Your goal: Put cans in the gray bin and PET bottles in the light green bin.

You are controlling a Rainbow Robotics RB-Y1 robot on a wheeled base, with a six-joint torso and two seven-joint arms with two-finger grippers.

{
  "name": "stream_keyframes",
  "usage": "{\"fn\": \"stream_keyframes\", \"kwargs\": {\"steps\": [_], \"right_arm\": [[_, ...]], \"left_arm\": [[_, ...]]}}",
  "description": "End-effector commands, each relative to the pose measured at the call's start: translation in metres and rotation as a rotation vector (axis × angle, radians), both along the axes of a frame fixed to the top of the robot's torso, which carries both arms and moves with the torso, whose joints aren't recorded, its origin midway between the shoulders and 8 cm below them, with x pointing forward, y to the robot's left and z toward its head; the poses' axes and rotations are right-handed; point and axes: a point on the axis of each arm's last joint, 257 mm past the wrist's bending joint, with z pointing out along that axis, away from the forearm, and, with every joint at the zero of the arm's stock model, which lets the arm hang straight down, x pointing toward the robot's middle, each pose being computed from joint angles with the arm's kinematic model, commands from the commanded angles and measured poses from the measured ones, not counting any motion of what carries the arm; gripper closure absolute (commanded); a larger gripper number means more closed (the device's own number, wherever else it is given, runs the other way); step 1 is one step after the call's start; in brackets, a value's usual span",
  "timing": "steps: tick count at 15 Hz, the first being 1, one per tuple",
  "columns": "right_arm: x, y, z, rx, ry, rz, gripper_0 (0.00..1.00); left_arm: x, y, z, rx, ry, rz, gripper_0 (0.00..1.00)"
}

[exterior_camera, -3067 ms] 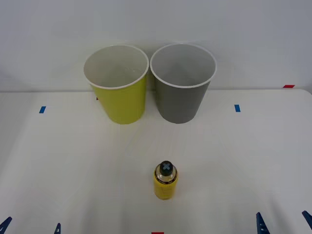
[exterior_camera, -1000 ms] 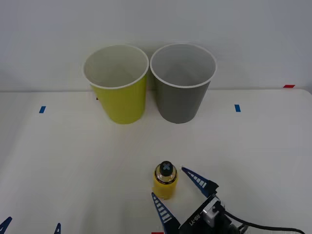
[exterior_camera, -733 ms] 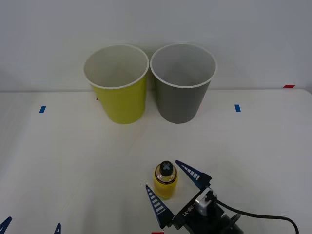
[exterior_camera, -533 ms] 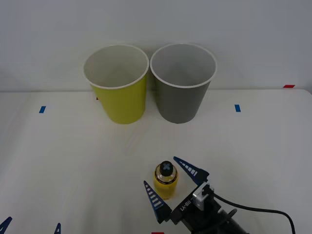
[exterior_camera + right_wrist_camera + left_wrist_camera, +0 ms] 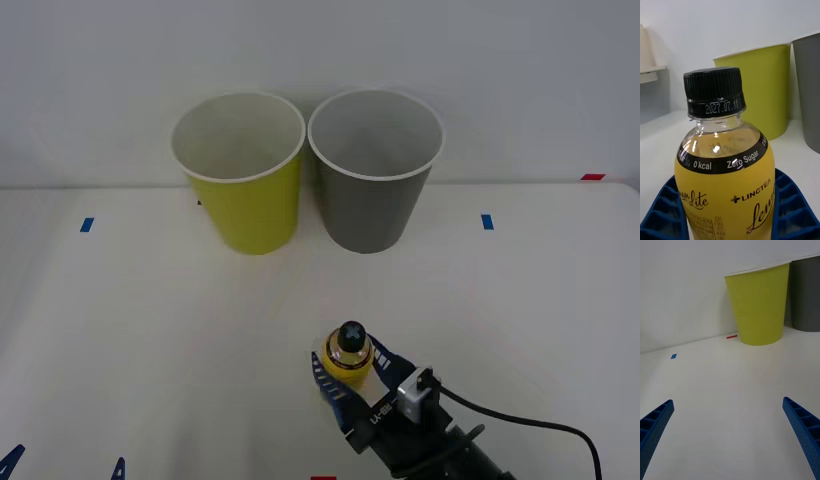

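The PET bottle point(image 5: 346, 362) stands upright on the white counter point(image 5: 150, 330), well in front of the light green bin point(image 5: 240, 175) and the gray bin point(image 5: 375, 175), which stand side by side at the back. It is small and clear, with a ribbed black screw cap and a yellow wrap label in dark print. The right gripper point(image 5: 350, 375) clasps its body between blue ribbed fingers point(image 5: 660, 210), while the left gripper point(image 5: 730, 431), fingers spread wide, hangs low over the counter's near left.

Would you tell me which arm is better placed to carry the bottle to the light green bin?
The right. The right gripper is shut on the PET bottle, near the table's front edge. The left gripper is open over bare table, away from the bottle. The light green bin stands behind.
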Motion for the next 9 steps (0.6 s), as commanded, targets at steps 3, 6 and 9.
{"fn": "stream_keyframes", "kwargs": {"steps": [3, 6, 9], "right_arm": [[0.005, -0.005, 0.002, 0.016, 0.008, -0.021, 0.91], [0.011, -0.013, 0.008, 0.011, -0.006, -0.033, 0.92], [0.017, -0.013, 0.028, -0.008, 0.043, -0.026, 0.93]], "left_arm": [[0.000, 0.000, 0.000, 0.000, 0.000, 0.000, 0.00], [0.000, 0.000, 0.000, 0.000, 0.000, 0.000, 0.00], [0.000, 0.000, 0.000, 0.000, 0.000, 0.000, 0.00]]}}
